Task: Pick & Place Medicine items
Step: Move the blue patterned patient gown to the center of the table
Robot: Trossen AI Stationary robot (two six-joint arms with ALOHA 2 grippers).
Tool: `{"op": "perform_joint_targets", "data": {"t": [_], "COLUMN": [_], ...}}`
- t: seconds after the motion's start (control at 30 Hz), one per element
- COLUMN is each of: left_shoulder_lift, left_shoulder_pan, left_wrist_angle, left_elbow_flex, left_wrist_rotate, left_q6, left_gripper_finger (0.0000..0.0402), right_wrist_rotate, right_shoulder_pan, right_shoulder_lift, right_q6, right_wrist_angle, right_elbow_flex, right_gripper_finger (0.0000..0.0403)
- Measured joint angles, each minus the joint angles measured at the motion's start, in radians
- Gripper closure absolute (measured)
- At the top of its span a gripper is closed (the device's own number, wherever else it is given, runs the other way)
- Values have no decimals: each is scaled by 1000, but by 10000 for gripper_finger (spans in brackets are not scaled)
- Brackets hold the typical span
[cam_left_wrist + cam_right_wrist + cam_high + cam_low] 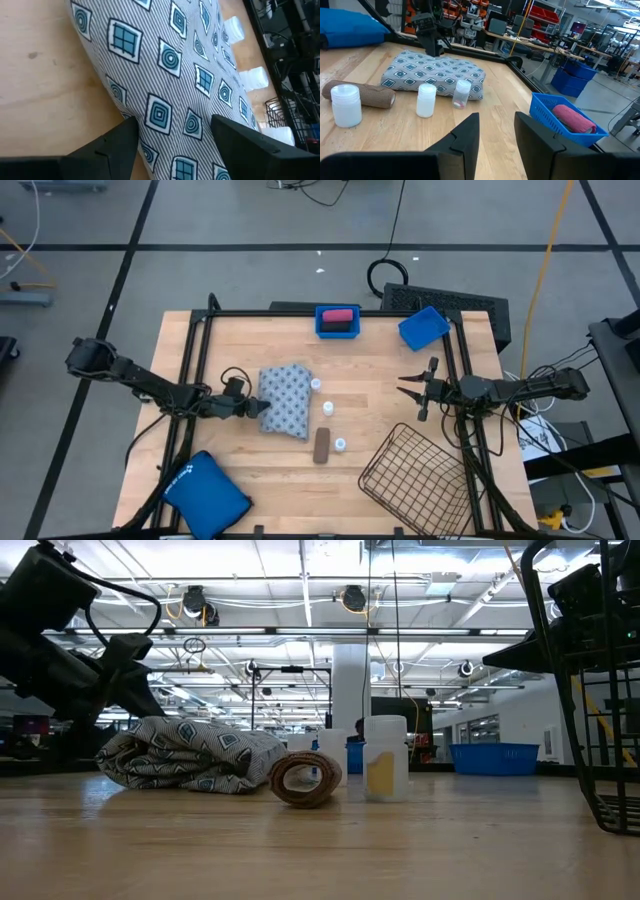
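Patience with the left gripper (258, 406), fingers spread around the edge of the patterned soft pack (287, 400) at mid-table: push deeper over the fold, then pinch firmly and lift slowly, leaving the spread right gripper (407, 388) parked by the wire basket (415, 475).

An industrial lab or workshop is shown — exposed ceiling ducts (350, 598) and strip lights are seen. Red parts bins (540, 12) and cluttered workbenches (520, 37) are ranged beyond the table.

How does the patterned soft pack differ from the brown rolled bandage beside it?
The grey-blue diamond-patterned soft pack is much larger than the brown rolled bandage. The pack is slumped, creased fabric; the bandage is a rolled-up cylinder lying on its side. The left hand straddles the pack's edge; nothing touches the bandage. Both lie on the wooden table.
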Motion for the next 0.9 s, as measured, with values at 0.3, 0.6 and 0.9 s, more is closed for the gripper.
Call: {"op": "perform_joint_targets", "data": {"t": [0.3, 0.6, 0.9], "left_shoulder_lift": [0, 0, -85], "left_shoulder_pan": [0, 0, 0], "left_wrist_angle": [7, 41, 51], "left_elbow_flex": [0, 0, 21], "left_wrist_rotate": [-5, 12, 128], "left_q6": [50, 109, 239], "left_gripper_finger": [147, 147, 147], "right_wrist_rotate": [2, -2, -2], "right_shoulder_pan": [-1, -1, -1], "right_shoulder_lift": [0, 0, 0], "right_q6": [-139, -481, -137], "right_wrist_angle": [5, 161, 277], "right_elbow_flex": [0, 0, 0], "right_gripper_finger": [287, 287, 287]}}
